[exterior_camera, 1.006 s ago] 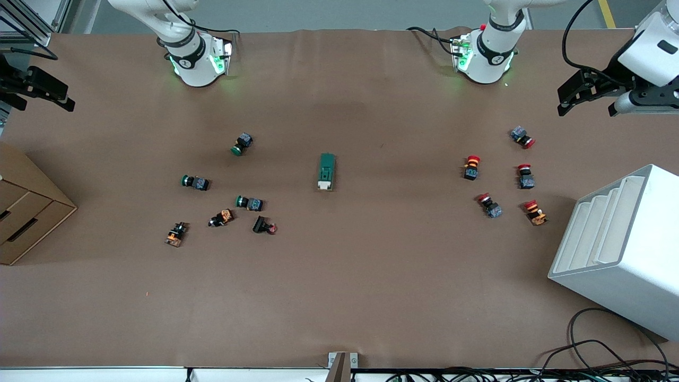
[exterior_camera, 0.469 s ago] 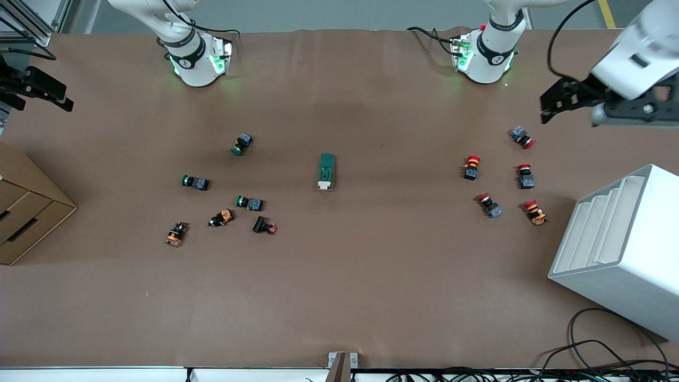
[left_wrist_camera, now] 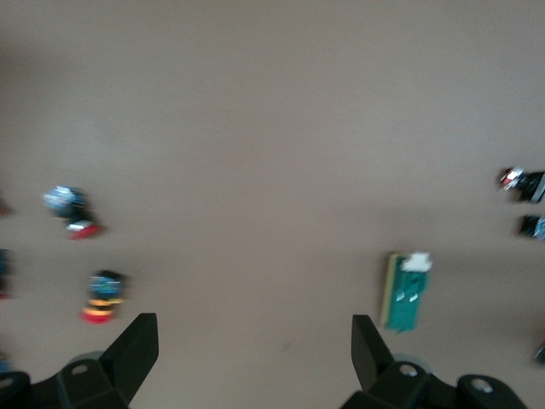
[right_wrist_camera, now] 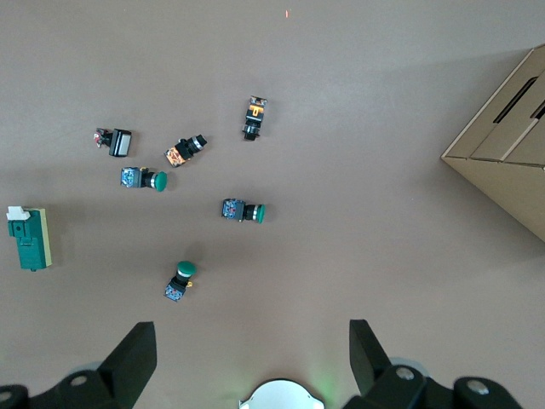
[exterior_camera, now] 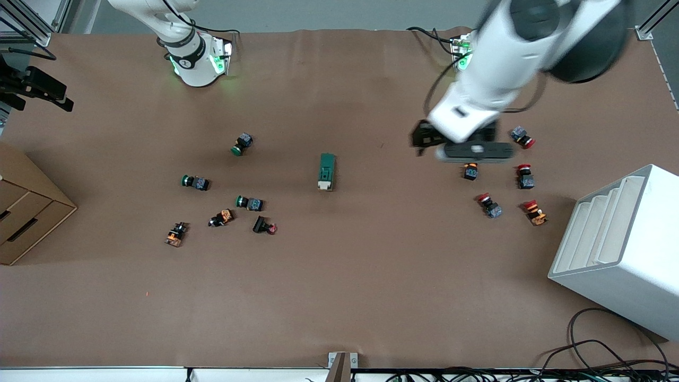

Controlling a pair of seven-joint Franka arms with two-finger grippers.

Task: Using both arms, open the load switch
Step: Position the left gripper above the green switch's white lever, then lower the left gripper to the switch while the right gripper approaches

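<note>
The load switch, a dark green block with a white lever end, lies flat at the middle of the table. It also shows in the left wrist view as the load switch and in the right wrist view as the load switch. My left gripper hangs open over bare table between the switch and the red buttons, with nothing between its fingers. My right gripper waits open and empty, high over the right arm's end of the table; its fingers stand wide apart.
Several red push buttons lie toward the left arm's end. Green push buttons and orange-bodied ones lie toward the right arm's end. A white stepped rack stands at one end, a cardboard box at the other.
The left arm has swung in from the table's end toward the middle, so its gripper now hangs still well to the side of the load switch. The right arm has not moved.
</note>
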